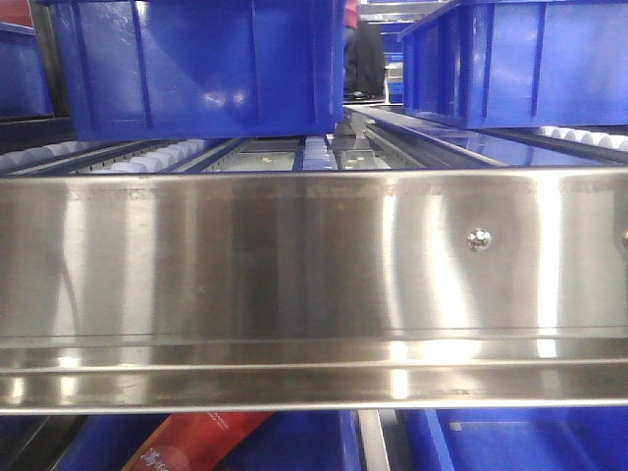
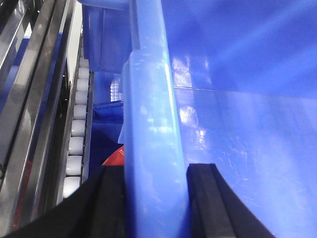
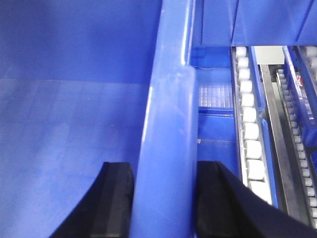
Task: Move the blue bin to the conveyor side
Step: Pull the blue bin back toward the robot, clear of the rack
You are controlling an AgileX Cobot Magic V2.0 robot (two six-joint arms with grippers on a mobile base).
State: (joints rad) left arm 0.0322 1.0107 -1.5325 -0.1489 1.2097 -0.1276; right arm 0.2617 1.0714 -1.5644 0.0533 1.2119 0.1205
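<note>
one blue bin [image 2: 237, 148]: fills both wrist views, its thick glossy rim running up the centre of each frame from the bottom edge. the inner wall spreads over the right of the left wrist view and the left of the right wrist view.
steel panel [image 1: 294, 265]: a brushed, reflective band across the middle of the front view, edge to edge.
upper-left crate [image 1: 196, 69]: blue, ribbed, sitting on the rack above the panel.
upper-right crate [image 1: 520, 59]: a second blue crate on the same level, well apart from the first.
roller tracks [image 3: 250, 148]: a row of white rollers right of the rim in the right wrist view. a matching row runs down the left side of the left wrist view.
standing figure [image 1: 365, 49]: dark trousers and shoes at top centre, between the two crates.
left gripper [image 2: 156, 169]: at bottom centre, black fingers [image 2: 106, 203] straddle the bin's rim, one pad against each face, clamped onto it.
right gripper [image 3: 163, 167]: at bottom centre, fingers [image 3: 119, 198] likewise closed on the rim, one each side.
red packet [image 1: 196, 442]: lower left of the front view, below the panel, cut off by the frame.
screw [image 1: 478, 238]: right of centre on the panel.
</note>
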